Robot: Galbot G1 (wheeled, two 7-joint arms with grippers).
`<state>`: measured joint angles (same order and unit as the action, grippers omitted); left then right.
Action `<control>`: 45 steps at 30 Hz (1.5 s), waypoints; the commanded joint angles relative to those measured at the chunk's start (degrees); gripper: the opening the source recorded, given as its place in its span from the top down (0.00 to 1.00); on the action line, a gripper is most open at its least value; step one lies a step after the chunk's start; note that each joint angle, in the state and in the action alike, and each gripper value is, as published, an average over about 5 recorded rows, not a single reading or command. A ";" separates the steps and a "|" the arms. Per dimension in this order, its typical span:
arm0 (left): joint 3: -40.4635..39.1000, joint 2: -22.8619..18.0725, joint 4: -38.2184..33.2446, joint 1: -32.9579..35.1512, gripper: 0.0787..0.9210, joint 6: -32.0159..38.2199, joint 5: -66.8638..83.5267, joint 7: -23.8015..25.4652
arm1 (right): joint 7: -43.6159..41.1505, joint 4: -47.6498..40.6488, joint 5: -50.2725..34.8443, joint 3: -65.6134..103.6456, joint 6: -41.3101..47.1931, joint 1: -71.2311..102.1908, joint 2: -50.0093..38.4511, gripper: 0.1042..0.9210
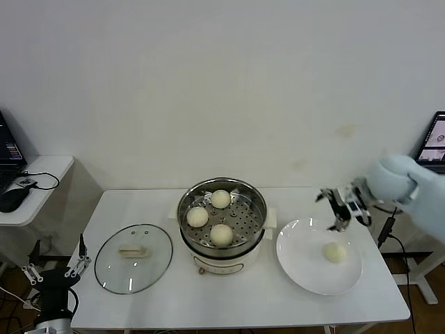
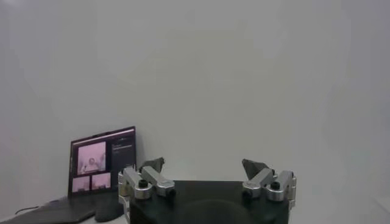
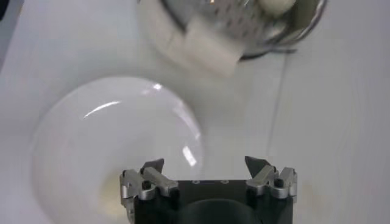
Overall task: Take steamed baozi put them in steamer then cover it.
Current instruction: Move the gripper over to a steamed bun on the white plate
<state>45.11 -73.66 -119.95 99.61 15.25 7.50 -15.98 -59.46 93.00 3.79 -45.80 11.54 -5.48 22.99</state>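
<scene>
The steamer (image 1: 259,211) stands uncovered in the middle of the table, with three steamed baozi (image 1: 220,199) (image 1: 197,216) (image 1: 221,234) on its perforated tray. A lone baozi (image 1: 336,252) lies on the white plate (image 1: 306,268) to the right. My right gripper (image 1: 332,211) hovers open and empty over the plate's far edge, just behind that bun. In the right wrist view the right gripper (image 3: 205,164) hangs above the plate (image 3: 116,140), with the steamer (image 3: 244,27) beyond. The cover (image 1: 132,252) lies flat on the table left of the steamer. My left gripper (image 1: 55,268) waits open off the table's front left corner.
The white table (image 1: 243,303) ends close behind the steamer at a white wall. A side desk with a mouse (image 1: 12,198) and cables stands to the left. The left wrist view holds the left gripper (image 2: 204,164), a laptop (image 2: 102,167) and the wall.
</scene>
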 commanded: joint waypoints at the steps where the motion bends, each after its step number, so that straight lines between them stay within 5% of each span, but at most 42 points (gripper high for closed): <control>1: -0.26 -0.06 0.08 0.15 0.12 0.01 -0.48 0.00 | -0.32 -1.01 5.40 18.46 -1.80 22.84 -4.43 0.12; 37: 1.25 -0.05 0.29 0.73 0.12 -0.30 -0.94 0.13 | 3.16 -15.14 12.69 18.76 -2.44 26.77 8.93 0.12; 45: 1.25 -0.13 0.53 0.71 0.12 -0.27 -0.91 0.10 | 3.05 -15.65 13.69 18.80 -0.87 26.33 9.29 0.23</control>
<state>46.40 -73.81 -119.49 100.30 14.97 6.58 -15.88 -56.64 78.16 16.84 -27.27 10.04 20.51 31.69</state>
